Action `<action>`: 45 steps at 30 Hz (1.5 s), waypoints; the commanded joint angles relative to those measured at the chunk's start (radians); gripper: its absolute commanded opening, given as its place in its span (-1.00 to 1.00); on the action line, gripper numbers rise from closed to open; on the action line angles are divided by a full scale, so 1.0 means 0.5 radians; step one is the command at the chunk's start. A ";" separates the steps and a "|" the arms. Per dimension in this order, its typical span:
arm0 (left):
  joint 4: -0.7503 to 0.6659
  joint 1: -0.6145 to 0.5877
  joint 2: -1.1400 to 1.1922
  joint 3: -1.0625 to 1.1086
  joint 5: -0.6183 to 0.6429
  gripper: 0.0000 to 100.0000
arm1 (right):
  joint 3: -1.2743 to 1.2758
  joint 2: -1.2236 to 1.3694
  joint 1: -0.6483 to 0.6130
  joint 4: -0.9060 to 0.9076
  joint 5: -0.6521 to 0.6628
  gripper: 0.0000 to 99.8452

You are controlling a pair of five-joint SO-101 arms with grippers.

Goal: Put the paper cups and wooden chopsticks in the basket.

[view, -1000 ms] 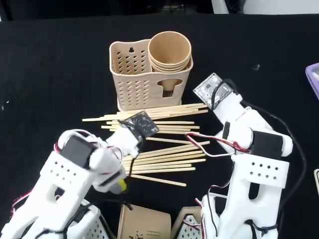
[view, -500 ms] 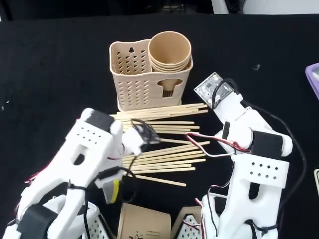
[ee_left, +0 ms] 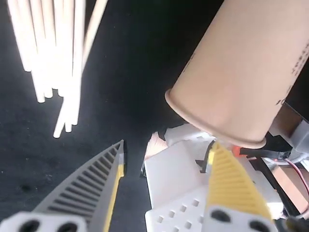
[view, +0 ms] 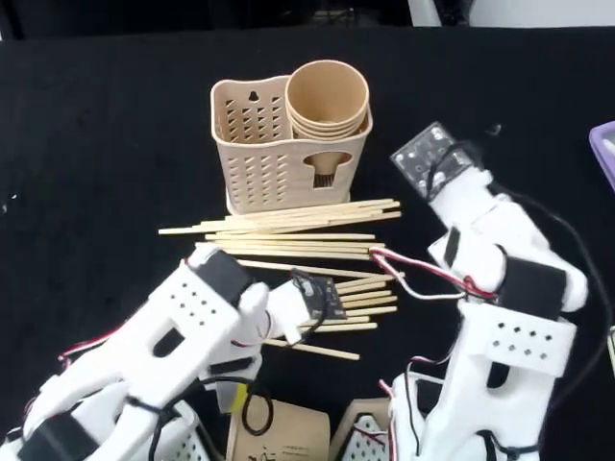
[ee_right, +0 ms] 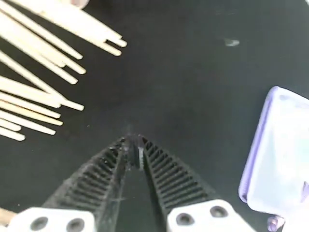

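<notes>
The left arm [view: 183, 327] lay across the near side of the chopsticks [view: 298, 223], so the ends of several sticks were covered. A cup [view: 279, 432] on its side at the near edge of the table [view: 96, 115] was partly covered by that arm and cut by the high view's lower edge. In the left wrist view its narrow end ran out of view, and so did the chopsticks' far ends. The basket [view: 259, 168] wall hid all but the rims of the cups [view: 327, 91] stacked inside. A purple thing [view: 604, 149] at the right was cropped, with too little of it showing to name. A speck [view: 493, 129] on the table was too small to tell.
</notes>
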 commanded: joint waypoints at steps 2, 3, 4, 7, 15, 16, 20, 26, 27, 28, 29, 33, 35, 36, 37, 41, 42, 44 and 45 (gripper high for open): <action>-0.018 0.137 0.209 -0.066 0.018 -0.44 | -0.124 -0.057 0.068 -0.018 -0.009 -0.98; -0.018 0.198 0.261 -0.078 0.021 -0.44 | -0.124 -0.057 0.071 -0.018 -0.009 -0.98; -0.021 0.272 0.288 -0.081 0.028 -0.44 | -0.124 -0.057 0.071 -0.018 -0.009 -0.98; -0.110 0.456 0.267 -0.066 0.120 -0.44 | -0.118 -0.057 0.071 -0.018 -0.009 -0.98; -0.491 0.287 -0.037 -0.244 0.574 -0.44 | -0.124 -0.057 0.258 -0.034 -0.006 -0.98; -0.574 0.219 -0.068 -0.238 0.632 -0.44 | -0.124 -0.057 0.285 -0.034 -0.006 -0.98; -0.822 0.023 -0.175 -0.155 0.868 -0.44 | -0.124 -0.057 0.359 -0.037 -0.003 -0.98; -0.868 -0.127 -0.353 -0.109 0.973 -0.44 | -0.124 -0.057 0.359 -0.037 -0.003 -0.98; -0.868 -0.158 -0.390 -0.115 0.973 -0.44 | -0.121 -0.057 0.359 -0.037 -0.003 -0.98; -0.865 -0.183 -0.433 -0.115 0.973 -0.44 | -0.118 -0.057 0.356 -0.037 -0.003 -0.98; -0.841 -0.192 -0.476 -0.115 0.954 -0.44 | -0.115 -0.057 0.356 -0.037 -0.003 -0.98; -0.586 -0.133 -0.512 -0.078 0.546 -0.44 | -0.112 -0.057 0.350 -0.037 -0.003 -0.98; -0.460 -0.180 -0.482 -0.075 0.267 -0.44 | -0.109 -0.057 0.350 -0.037 -0.003 -0.98; -0.411 -0.238 -0.463 -0.072 0.129 -0.44 | -0.109 -0.057 0.350 -0.037 -0.003 -0.98; -0.371 -0.302 -0.448 -0.072 -0.015 -0.44 | -0.109 -0.057 0.350 -0.034 -0.003 -0.98; -0.270 -0.591 -0.399 -0.072 -0.494 -0.44 | -0.094 -0.054 0.347 -0.031 -0.003 -0.98; -0.258 -0.649 -0.387 -0.072 -0.580 -0.44 | -0.078 -0.054 0.347 -0.037 -0.003 -0.98; -0.255 -0.723 -0.356 -0.060 -0.681 -0.44 | -0.044 -0.054 0.328 -0.037 -0.003 -0.98; -0.258 -0.741 -0.338 -0.057 -0.700 -0.42 | -0.029 -0.054 0.307 -0.037 -0.003 -0.98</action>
